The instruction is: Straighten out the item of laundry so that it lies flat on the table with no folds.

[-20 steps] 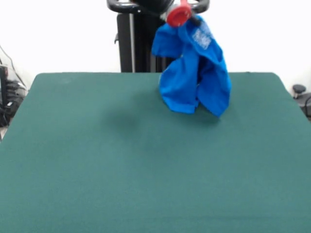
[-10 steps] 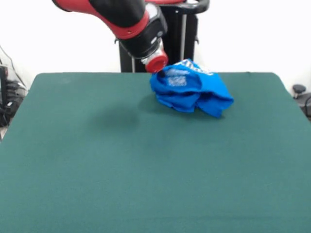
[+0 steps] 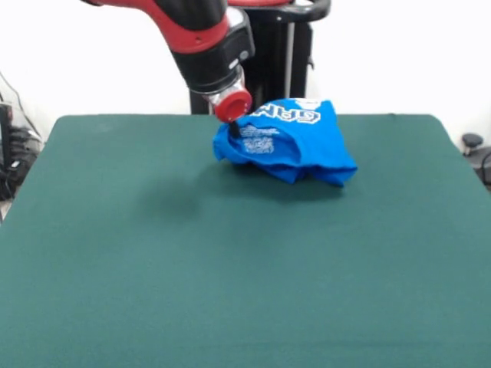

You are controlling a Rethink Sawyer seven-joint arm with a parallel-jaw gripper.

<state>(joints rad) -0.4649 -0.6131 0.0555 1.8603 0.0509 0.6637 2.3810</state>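
Observation:
The item of laundry [image 3: 295,146], a bright blue T-shirt with white lettering facing up, lies bunched and folded over itself near the far edge of the dark green table [image 3: 230,268], a little right of centre. My gripper [image 3: 232,132] hangs below the arm's red wrist cap at the shirt's left end. It is shut on the cloth there, and the fabric is drawn out towards it. The shirt's right corner rests on the felt.
A black pedestal post [image 3: 272,61] stands just behind the shirt. Cables [image 3: 11,153] hang off the table's left side. A small black object [image 3: 472,142] sits beyond the right edge. Green felt stretches wide in front and to the left.
The shirt hung high from the gripper a second ago. It has since come down onto the table and been drawn to the left with the gripper, spreading lower and wider.

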